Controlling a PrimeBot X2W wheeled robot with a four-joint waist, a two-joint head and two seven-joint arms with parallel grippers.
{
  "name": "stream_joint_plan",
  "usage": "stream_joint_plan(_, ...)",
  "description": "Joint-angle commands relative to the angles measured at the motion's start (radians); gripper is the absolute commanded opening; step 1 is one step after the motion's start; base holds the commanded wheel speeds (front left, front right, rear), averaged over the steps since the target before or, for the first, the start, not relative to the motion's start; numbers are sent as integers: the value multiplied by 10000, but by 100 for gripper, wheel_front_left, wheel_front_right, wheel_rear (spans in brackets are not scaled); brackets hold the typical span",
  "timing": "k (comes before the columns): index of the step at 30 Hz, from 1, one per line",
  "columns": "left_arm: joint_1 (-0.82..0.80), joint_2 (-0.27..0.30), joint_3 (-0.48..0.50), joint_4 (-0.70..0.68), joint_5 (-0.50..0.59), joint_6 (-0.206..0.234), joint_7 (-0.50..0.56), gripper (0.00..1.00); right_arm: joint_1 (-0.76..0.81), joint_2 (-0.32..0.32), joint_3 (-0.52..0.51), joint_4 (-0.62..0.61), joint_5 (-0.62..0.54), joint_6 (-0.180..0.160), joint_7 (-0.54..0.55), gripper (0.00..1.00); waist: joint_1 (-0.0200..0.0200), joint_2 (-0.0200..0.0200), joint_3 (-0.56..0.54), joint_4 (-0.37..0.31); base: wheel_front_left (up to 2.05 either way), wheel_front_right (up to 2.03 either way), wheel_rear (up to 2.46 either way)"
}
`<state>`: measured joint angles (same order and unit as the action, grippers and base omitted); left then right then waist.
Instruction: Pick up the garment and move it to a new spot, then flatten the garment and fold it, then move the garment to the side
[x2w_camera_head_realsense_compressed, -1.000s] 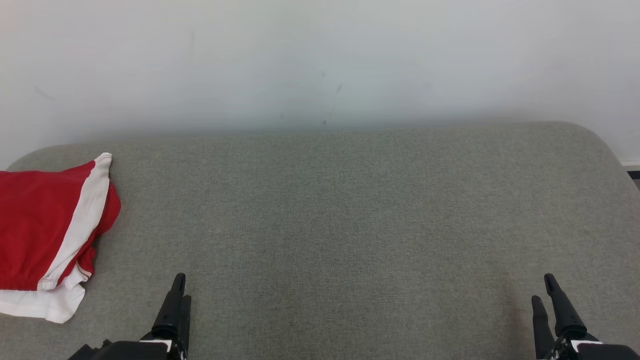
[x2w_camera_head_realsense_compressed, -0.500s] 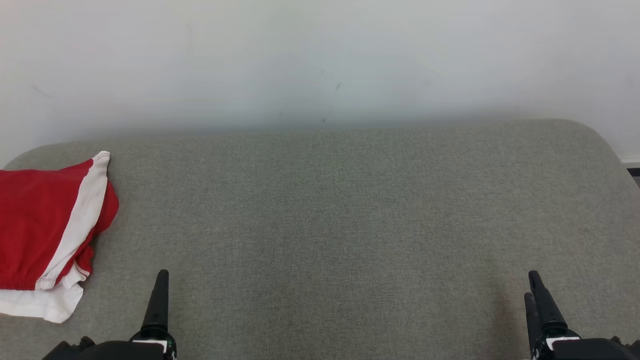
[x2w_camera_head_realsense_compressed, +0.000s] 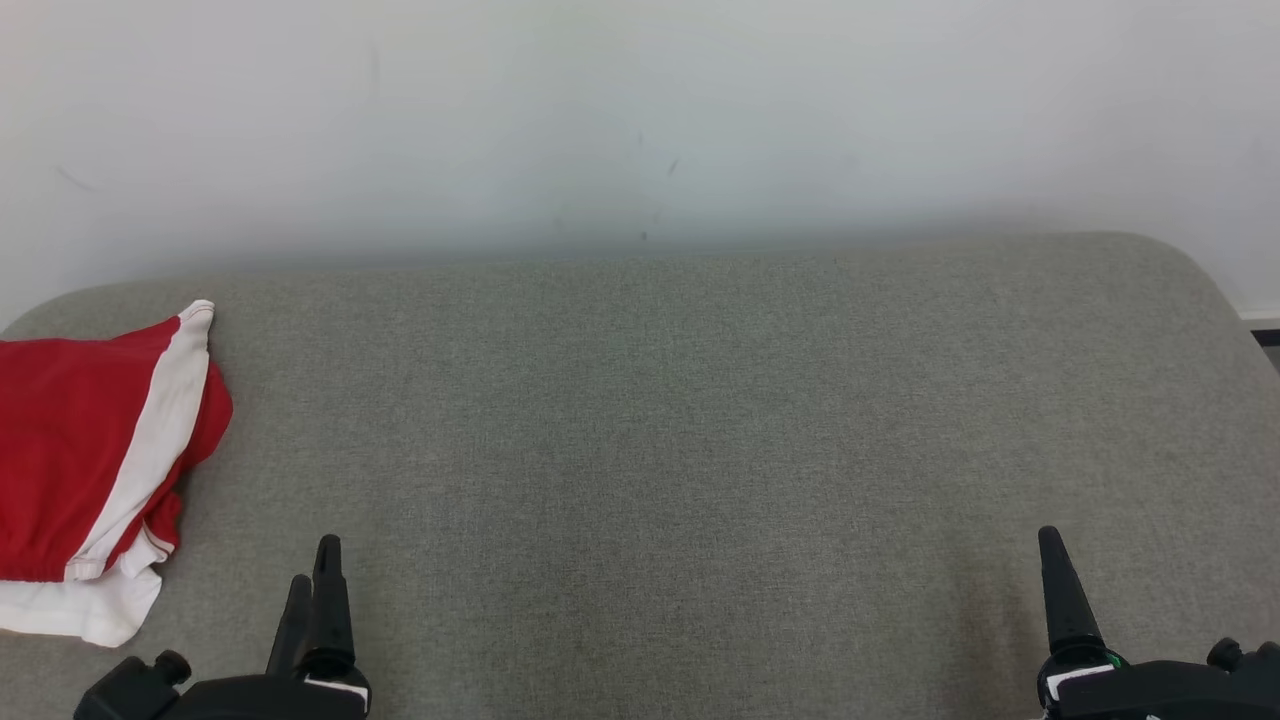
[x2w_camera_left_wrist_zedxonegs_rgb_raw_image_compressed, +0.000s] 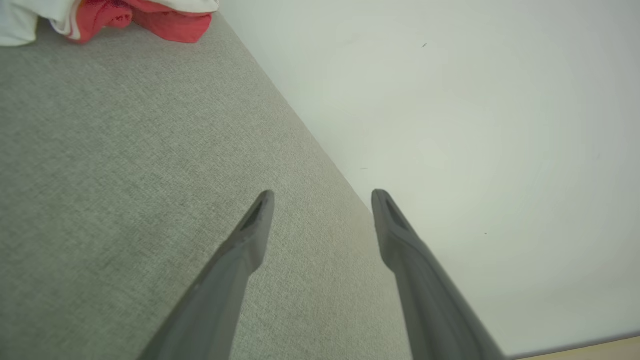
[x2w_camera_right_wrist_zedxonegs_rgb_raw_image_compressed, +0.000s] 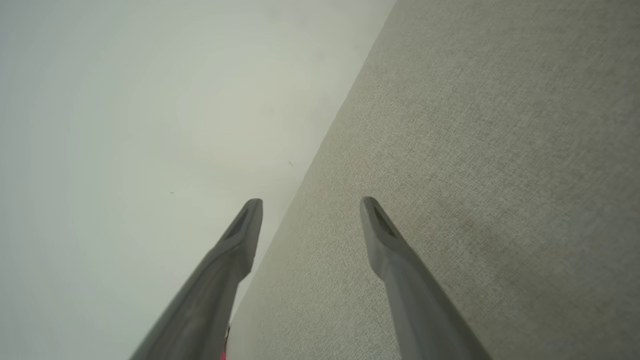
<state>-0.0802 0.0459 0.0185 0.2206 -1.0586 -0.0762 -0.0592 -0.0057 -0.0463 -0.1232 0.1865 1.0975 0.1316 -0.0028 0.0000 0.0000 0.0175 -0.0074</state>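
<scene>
The garment (x2w_camera_head_realsense_compressed: 90, 470) is red with a white stripe and white hem, lying folded at the far left of the grey cushioned surface (x2w_camera_head_realsense_compressed: 680, 420). Its edge also shows as the garment (x2w_camera_left_wrist_zedxonegs_rgb_raw_image_compressed: 150, 15) at the top left of the left wrist view. My left gripper (x2w_camera_head_realsense_compressed: 312, 570) sits low at the lower left, to the right of the garment and apart from it, open with nothing between its fingers (x2w_camera_left_wrist_zedxonegs_rgb_raw_image_compressed: 250, 235). My right gripper (x2w_camera_head_realsense_compressed: 1055, 560) stands at the lower right, open and empty, its fingers (x2w_camera_right_wrist_zedxonegs_rgb_raw_image_compressed: 385, 240) spread over bare fabric.
A plain white wall (x2w_camera_head_realsense_compressed: 640, 120) rises behind the cushion. The cushion's rounded right corner (x2w_camera_head_realsense_compressed: 1200, 270) and a strip of floor lie at the far right.
Both grippers have moved only slightly and turned at the wrist. The head view has tilted slightly, shifting the whole scene up. The garment lies as before.
</scene>
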Motion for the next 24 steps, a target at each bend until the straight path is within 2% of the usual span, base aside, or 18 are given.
stream_joint_plan(1,-2,26,-95,-226,662,82,-102,100,-222,-32,67,-176,-634,-5,-134,100,0,0,9,-7,0,0,0)
stream_joint_plan(11,118,49,-439,-506,2570,346,-408,100,-231,-30,500,-250,-2741,-7,-526,100,0,0,49,-43,0,0,0)
stream_joint_plan(24,393,162,-521,-663,4091,73,-767,100,-104,-36,871,-128,-4665,-9,-980,100,0,0,-1,-79,0,0,0)
